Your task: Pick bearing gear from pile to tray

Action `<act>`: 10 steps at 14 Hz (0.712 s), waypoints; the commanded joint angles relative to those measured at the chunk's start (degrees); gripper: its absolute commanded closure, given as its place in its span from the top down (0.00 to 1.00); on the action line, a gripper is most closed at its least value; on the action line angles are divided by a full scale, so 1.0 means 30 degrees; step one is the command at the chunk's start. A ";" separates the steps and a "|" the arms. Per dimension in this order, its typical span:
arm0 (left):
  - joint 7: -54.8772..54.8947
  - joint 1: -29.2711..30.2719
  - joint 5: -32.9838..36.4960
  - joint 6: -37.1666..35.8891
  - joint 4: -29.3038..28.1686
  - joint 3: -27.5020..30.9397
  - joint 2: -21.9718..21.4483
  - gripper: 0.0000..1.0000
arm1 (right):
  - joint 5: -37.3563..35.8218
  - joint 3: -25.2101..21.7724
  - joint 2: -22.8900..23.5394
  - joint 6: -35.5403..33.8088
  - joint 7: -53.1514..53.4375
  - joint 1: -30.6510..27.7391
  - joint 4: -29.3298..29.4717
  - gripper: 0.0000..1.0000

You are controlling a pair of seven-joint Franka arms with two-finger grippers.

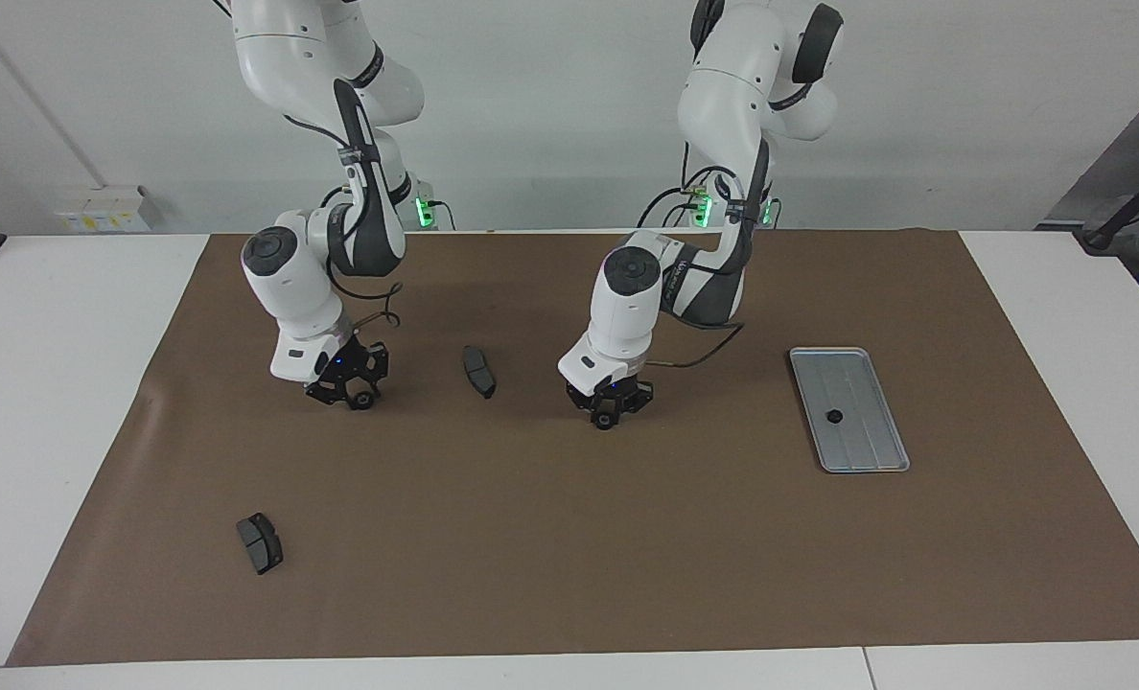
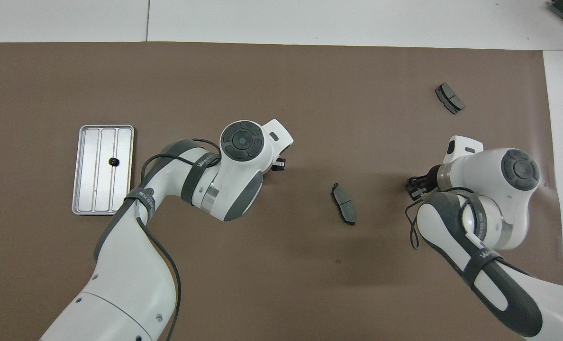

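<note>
In the facing view, the left gripper is down at the brown paper mat with its fingers closed around a small black round gear, the right gripper closes on a second small black gear, and a third gear lies in the flat silver-grey grooved metal tray toward the left arm's end. In the overhead view, the left gripper sits mostly hidden under its white wrist, the right one shows beside its wrist, the tray holds its one gear, and two dark grey curved pads lie on the mat.

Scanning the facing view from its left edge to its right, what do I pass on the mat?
Pad → right claw on a gear → second pad → left claw on another gear → tray with a gear in it.
</note>
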 commanded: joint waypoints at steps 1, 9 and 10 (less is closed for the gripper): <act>0.0263 0.2077 0.0064 -0.1323 0.0980 0.0087 -0.0292 0.00 | 0.0433 -0.0056 -0.0165 0.0597 0.0402 -0.0038 -0.0437 0.00; 0.8479 0.8494 0.0005 -0.2203 -0.2177 0.0057 -0.3073 0.00 | 0.0316 0.0353 -0.0430 -0.4783 0.9326 0.0253 0.4094 0.00; 1.0091 0.9313 0.0005 -0.2203 -0.2850 0.0087 -0.3395 0.00 | 0.0142 0.0877 -0.0284 -0.5722 1.0998 0.0284 0.5235 0.00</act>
